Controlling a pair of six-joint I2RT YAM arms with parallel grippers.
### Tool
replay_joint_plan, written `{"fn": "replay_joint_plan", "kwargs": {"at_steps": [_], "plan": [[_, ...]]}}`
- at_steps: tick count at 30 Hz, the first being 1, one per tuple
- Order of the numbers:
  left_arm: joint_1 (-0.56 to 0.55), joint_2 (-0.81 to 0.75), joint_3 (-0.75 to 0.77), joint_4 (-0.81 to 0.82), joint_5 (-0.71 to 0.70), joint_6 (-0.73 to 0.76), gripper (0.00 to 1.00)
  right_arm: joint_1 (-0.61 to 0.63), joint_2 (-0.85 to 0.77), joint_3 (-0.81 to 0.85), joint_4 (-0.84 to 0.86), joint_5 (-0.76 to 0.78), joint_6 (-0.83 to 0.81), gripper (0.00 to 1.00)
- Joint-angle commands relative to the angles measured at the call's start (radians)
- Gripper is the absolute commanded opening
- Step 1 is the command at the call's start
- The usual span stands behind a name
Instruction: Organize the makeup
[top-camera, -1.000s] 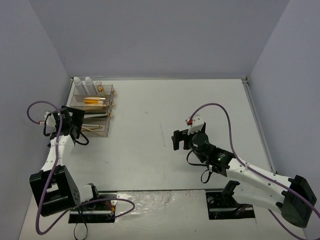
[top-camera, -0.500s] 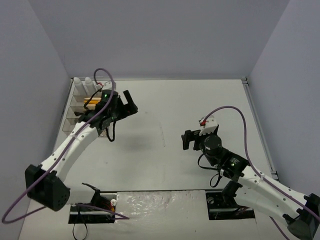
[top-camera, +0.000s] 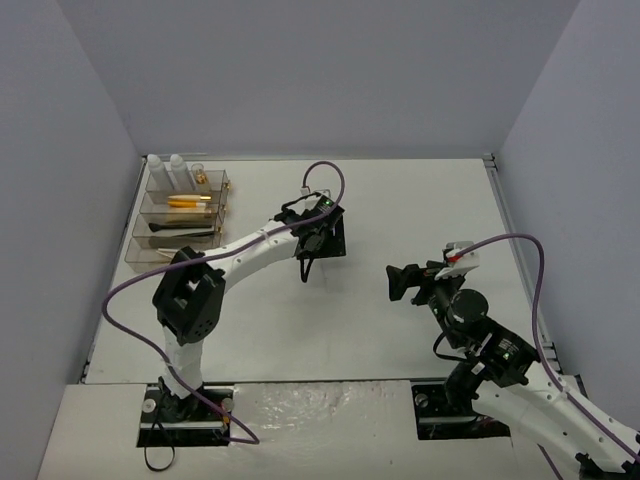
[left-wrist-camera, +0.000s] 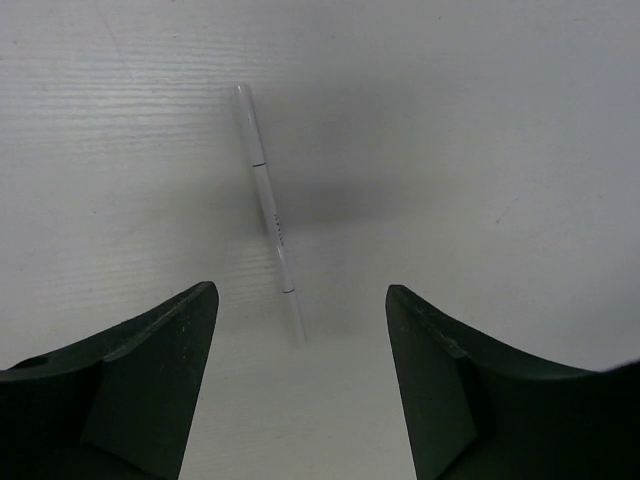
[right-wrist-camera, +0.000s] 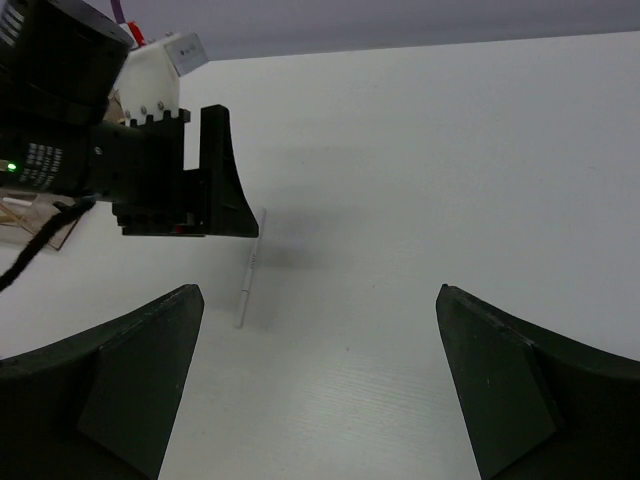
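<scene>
White table (top-camera: 420, 200), grey walls (top-camera: 300, 70). Thin stick (left-wrist-camera: 270, 215) lies flat, axis approx near-far (slight tilt); L gripper (left-wrist-camera: 300, 292) and R gripper (right-wrist-camera: 320, 290) both spread.

1. Right gripper (right-wrist-camera: 318, 300) is holding its jaws wide apart.
2. Thin white stick (right-wrist-camera: 249, 272) is lying flat on the table (right-wrist-camera: 450, 150), just ahead of the claw's left finger.
3. Left gripper (right-wrist-camera: 215, 185) is hanging over the stick's far end.

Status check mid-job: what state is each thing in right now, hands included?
Slim white pencil: lying flat on the table, untouched.
Left hand: open, empty, above the pencil.
Right hand: open, empty.
Clear organizer: upright, tiers stocked.
White bottles: standing upright in the organizer's rear tier.
Orange tube: lying flat in its tier.
Black brushes: lying flat in their tier.
</scene>
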Motion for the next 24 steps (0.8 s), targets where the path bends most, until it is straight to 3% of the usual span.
{"fn": "replay_joint_plan", "kwargs": {"at_steps": [1,13,24], "plan": [[-0.002,0.044,0.075,-0.002,-0.003,-0.058,0.53,-0.004,-0.014,0.015,0.010,0.036,0.024,1.00],[-0.004,0.176,0.125,-0.037,-0.013,-0.078,0.39,-0.004,-0.011,0.011,0.004,0.045,0.022,1.00],[-0.004,0.217,0.096,-0.067,-0.028,-0.092,0.02,-0.005,-0.022,0.000,0.003,0.048,0.025,1.00]]}}
